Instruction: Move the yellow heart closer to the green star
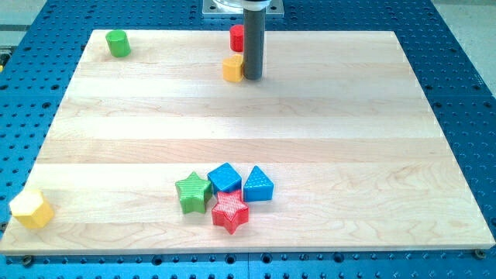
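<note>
The yellow heart (232, 68) lies near the view's top centre of the wooden board (349, 116). My tip (253, 78) stands right beside it, touching or almost touching its right side. The green star (193, 192) lies far below, near the view's bottom centre, at the left end of a tight cluster of blocks. The rod hides nothing of the heart.
A blue cube (225, 177), a blue triangle (258, 184) and a red star (230, 211) crowd the green star's right side. A red cylinder (236, 37) stands just above the heart. A green cylinder (118, 43) is at top left; a yellow pentagon (31, 208) overhangs the bottom left edge.
</note>
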{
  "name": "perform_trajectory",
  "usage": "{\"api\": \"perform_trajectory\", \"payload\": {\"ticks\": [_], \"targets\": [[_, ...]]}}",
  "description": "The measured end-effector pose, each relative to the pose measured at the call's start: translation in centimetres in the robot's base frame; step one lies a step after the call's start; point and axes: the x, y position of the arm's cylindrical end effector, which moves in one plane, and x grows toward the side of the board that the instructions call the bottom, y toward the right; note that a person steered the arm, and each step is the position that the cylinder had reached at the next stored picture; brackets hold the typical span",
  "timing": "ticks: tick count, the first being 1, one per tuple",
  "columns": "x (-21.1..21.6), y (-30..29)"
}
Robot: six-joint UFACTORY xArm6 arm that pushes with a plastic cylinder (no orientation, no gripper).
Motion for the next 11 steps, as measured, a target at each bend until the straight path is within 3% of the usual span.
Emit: {"api": "perform_trajectory", "payload": {"ticks": [2,3,5,11], "targets": [[2.9,-1.0],[1.6,3.0],[-2.5,3.7],[-2.7,2.7]]}}
